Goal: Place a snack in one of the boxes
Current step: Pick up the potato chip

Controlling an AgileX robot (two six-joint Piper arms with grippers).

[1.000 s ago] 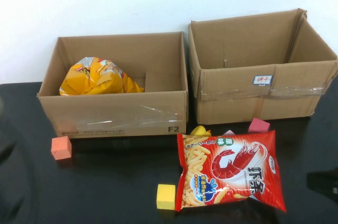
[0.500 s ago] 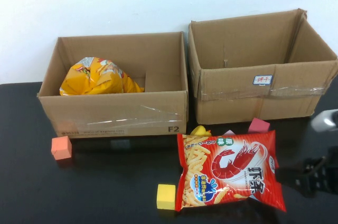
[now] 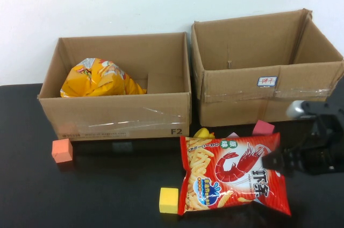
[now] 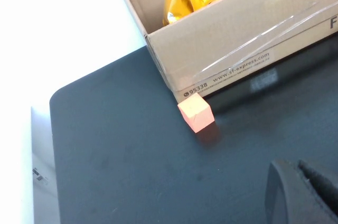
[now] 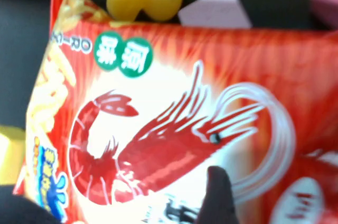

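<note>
Hovering wide-open and empty, right gripper over red shrimp-chip bag, nothing boxed from it yet; left gripper shut, parked.

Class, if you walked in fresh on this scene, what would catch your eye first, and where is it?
The bright red shrimp-snack bag lies on the black table in front of the two cardboard boxes, with the open right pincer at its right edge. A yellow snack bag already sits in the left box. The left pincer, shut, hangs near the orange cube.
</note>
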